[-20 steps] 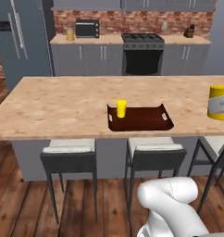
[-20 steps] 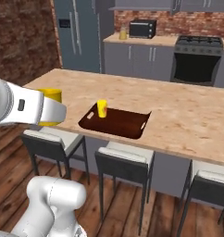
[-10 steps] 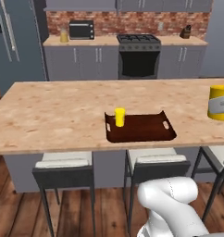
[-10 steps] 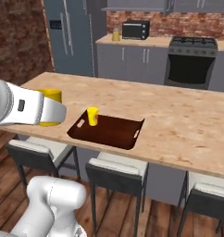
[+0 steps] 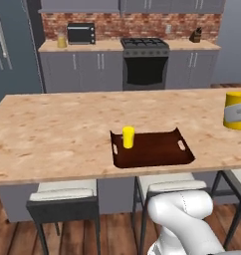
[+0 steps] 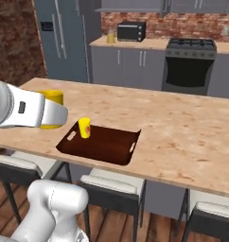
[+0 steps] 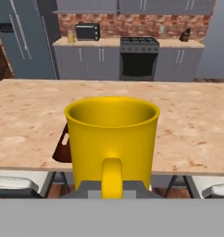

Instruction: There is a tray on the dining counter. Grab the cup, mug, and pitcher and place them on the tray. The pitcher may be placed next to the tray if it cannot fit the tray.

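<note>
My gripper (image 7: 112, 189) is shut on the loop handle of the golden-yellow mug (image 7: 112, 139), which hangs upright in the air before the dining counter (image 5: 53, 134). From the base the mug (image 6: 52, 98) sits at the end of the white hand, left of the tray. The dark brown tray (image 5: 157, 149) lies near the counter's front edge, with the yellow cup (image 5: 128, 137) upright in its left end. Seen from the hand, a corner of the tray (image 7: 63, 148) peeks out left of the mug. Far off, the pitcher (image 5: 61, 40) stands beside the microwave on the back counter.
Stools (image 5: 65, 199) stand under the dining counter's near edge. Behind it are grey cabinets, a black stove (image 5: 145, 64), a microwave (image 5: 81, 34) and a fridge (image 6: 64, 38) at the left.
The whole picture has shifted, so the base has moved: the tray now lies lower in the left base view. The mug has stayed in my gripper.
</note>
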